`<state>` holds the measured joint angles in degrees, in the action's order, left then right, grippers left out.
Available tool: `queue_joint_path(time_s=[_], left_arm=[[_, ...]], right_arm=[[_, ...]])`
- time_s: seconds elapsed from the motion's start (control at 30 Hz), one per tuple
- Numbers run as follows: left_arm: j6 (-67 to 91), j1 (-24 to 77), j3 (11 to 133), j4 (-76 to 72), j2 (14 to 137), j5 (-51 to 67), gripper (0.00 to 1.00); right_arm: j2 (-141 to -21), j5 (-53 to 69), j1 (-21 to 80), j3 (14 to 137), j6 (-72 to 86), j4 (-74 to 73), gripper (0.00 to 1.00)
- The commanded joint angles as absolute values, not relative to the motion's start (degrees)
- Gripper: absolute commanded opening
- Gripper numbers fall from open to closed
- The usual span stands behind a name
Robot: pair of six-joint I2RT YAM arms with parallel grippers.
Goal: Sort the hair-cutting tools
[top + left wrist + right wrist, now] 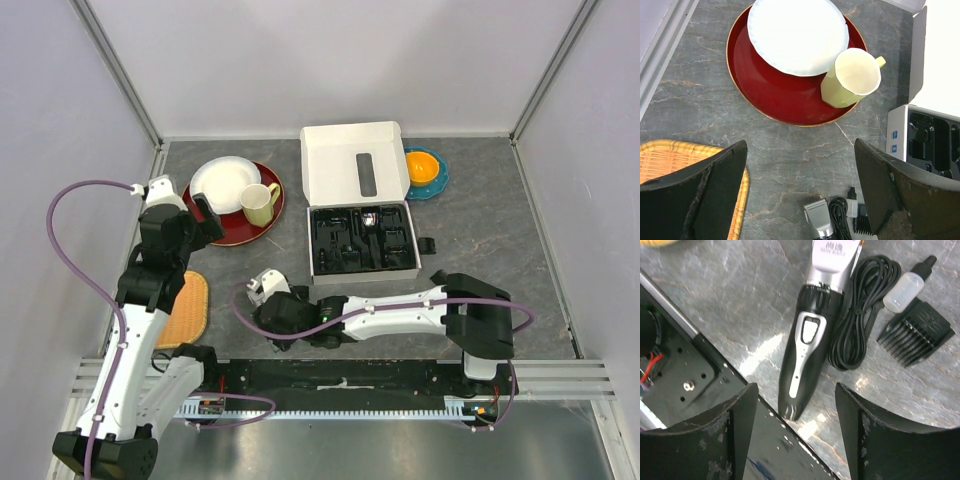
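Observation:
A black-and-silver hair clipper [810, 335] lies flat on the table near its front edge, silver head pointing away. Beside it lie a coiled black cable [860, 315], a small clear bottle [907, 285] and a black comb attachment [917, 337]. My right gripper [797, 435] is open and empty, hovering just above the clipper's tail end. My left gripper [800, 190] is open and empty, above bare table between the red plate and the clipper head [818, 220]. In the top view the right gripper [285, 325] covers the clipper. A small black piece [428, 244] lies right of the box.
A white box with its lid up [355, 160] holds a black tray [362, 240] with several black parts. A red plate [765, 95] carries a white plate [797, 32] and a yellow mug [852, 77]. A woven mat [185, 310] lies front left. A yellow and blue bowl [425, 168] stands right of the box's raised lid.

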<state>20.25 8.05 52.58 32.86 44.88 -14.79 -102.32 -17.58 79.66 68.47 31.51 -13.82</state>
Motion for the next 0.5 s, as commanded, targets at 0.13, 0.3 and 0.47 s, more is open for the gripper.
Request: queue_joint_path(time_s=[0.13,0.3,0.47], left_arm=[[19.86,7.91,52.47,31.29,44.56,-19.07,0.94],[21.18,7.91,52.82,32.08,45.79,-21.27,0.94],[21.71,7.91,53.61,33.31,47.63,-22.50,0.94]], right_arm=[[-107.57,-22.75,79.98,72.60,33.67,-6.69,0.68],[-110.74,-24.00,79.98,74.36,33.22,-5.10,0.63],[-112.23,-24.25,79.98,73.65,32.87,-2.99,0.61]])
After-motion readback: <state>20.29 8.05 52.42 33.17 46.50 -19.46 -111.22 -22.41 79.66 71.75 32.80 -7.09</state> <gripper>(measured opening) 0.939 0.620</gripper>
